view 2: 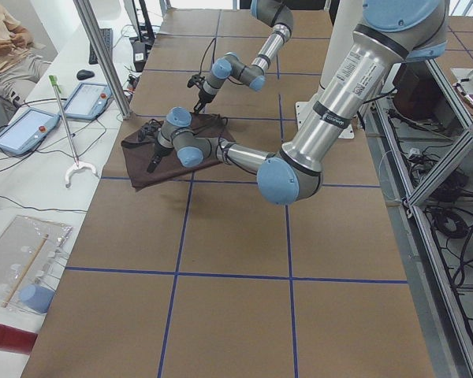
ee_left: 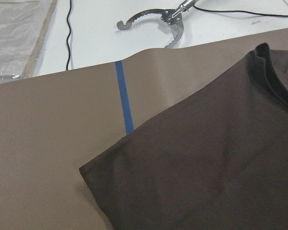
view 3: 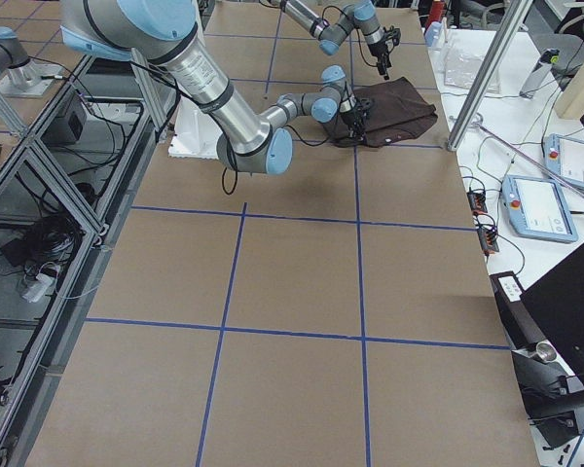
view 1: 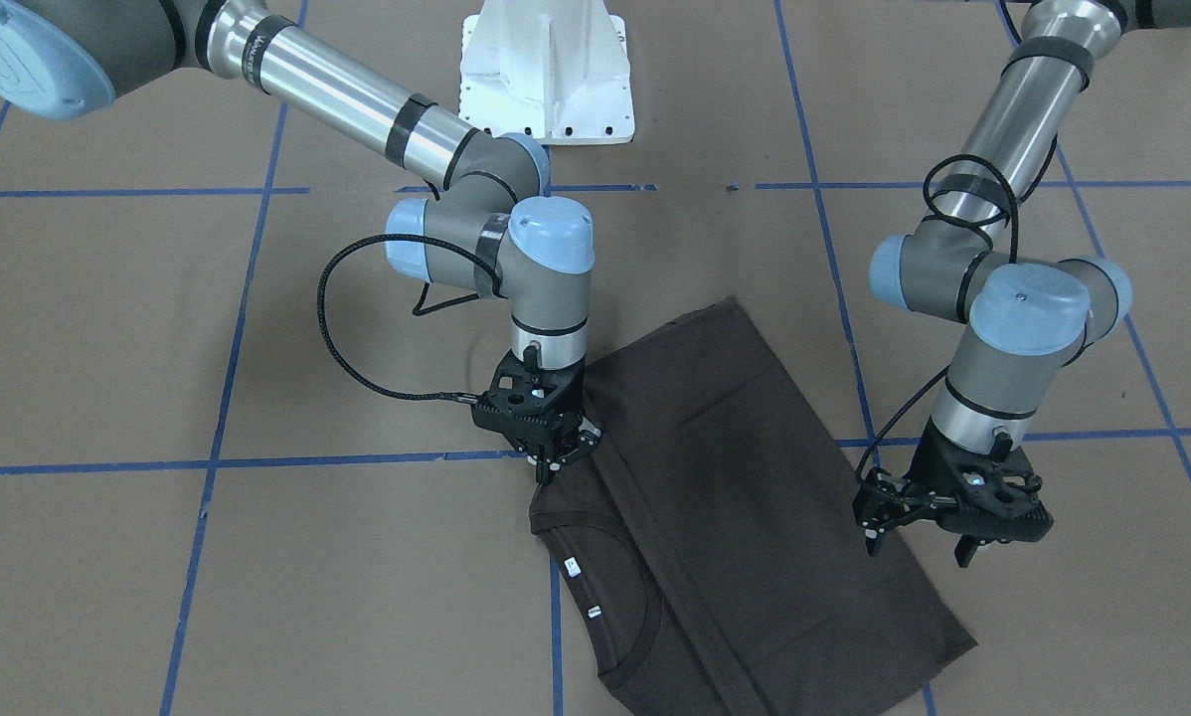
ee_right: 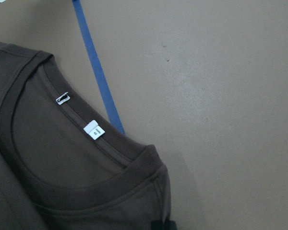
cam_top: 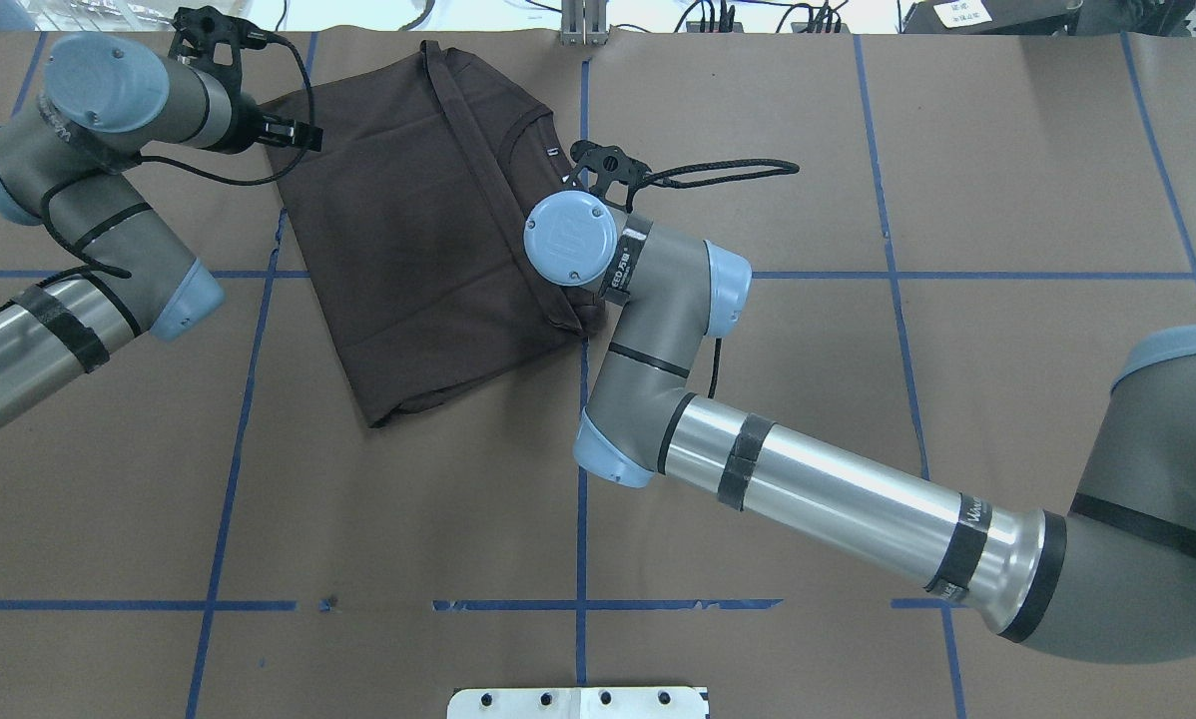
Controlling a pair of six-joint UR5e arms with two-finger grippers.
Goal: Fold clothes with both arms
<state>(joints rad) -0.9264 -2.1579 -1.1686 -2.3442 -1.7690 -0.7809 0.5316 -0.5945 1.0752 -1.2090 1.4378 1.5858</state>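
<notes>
Left hand spread wide over T-shirt.

Right arm and left arm: silver tube links, grey joints, light blue round caps, black bands. Black lattice-bodied right claw and left claw; a black cable loops behind each.

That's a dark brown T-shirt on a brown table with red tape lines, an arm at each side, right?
No: the tape lines are blue, as the overhead exterior view shows. The rest holds: dark brown T-shirt, brown table, left arm and right arm beside it.
</notes>
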